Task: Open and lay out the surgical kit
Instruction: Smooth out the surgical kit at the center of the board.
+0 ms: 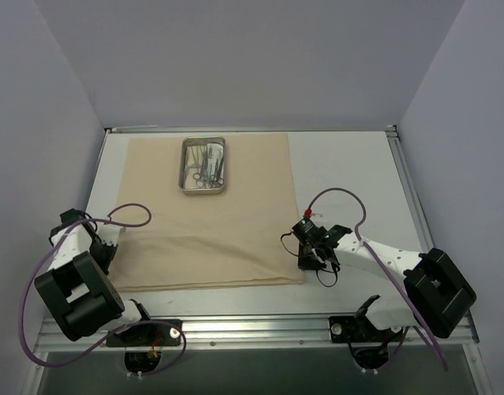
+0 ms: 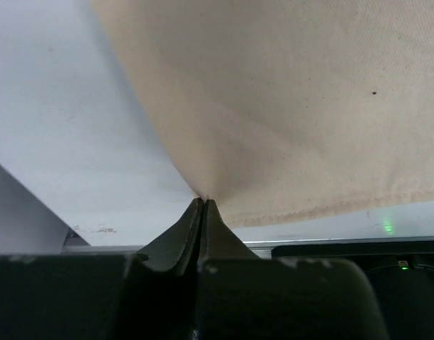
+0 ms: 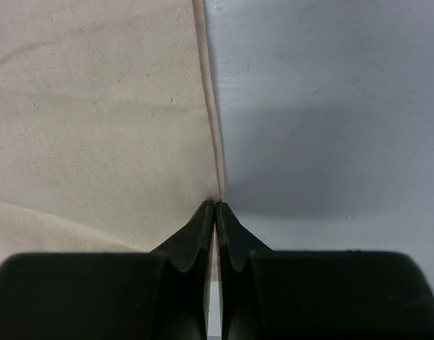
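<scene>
Both arms are pinching the woven beige cloth [image 1: 207,214] at its near end: the left fingers [image 2: 188,228] are gripping a hemmed corner, the right fingers [image 3: 197,230] the stitched side edge. Only the top view is showing the rectangular steel tray [image 1: 205,164] sitting on the cloth's far part, on the white table [image 1: 351,164].

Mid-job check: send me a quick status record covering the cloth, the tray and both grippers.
cloth: beige cloth wrap spread open on the white table, with a shallow fold near the front
tray: small rectangular steel tray on the cloth's far middle
tray contents: thin metal instruments inside; types too small to tell
left: left gripper shut, pinching the cloth's near-left corner
right: right gripper shut on the cloth's right edge near the front corner
laid out: nothing yet
</scene>
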Available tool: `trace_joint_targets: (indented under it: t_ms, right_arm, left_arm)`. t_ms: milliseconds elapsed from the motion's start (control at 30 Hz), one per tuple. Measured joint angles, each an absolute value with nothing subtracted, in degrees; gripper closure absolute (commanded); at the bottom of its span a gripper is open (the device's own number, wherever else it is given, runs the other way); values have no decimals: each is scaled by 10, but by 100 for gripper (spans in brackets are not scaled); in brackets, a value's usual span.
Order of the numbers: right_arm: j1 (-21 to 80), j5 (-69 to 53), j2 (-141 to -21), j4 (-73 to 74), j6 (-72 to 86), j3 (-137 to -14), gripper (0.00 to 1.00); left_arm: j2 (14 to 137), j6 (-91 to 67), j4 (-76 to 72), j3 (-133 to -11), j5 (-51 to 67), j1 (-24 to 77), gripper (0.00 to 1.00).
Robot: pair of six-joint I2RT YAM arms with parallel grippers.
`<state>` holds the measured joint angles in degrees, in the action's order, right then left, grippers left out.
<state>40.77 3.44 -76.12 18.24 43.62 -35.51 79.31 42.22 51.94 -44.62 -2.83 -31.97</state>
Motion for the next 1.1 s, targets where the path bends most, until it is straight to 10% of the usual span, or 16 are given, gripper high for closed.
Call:
trace_joint_targets:
  t_ms: [800,900,1100]
  right_arm:
    - [405,18,-740,201,443,-348,100]
    - [405,19,-739,202,444,-345,86]
    - [405,22,-723,232,443,-350,57]
  left_arm:
    - [802,503,545,-460,-28,-354,98]
    - [817,506,542,-456,-32,-354,97]
    - [824,516,539,-454,-48,-355,57]
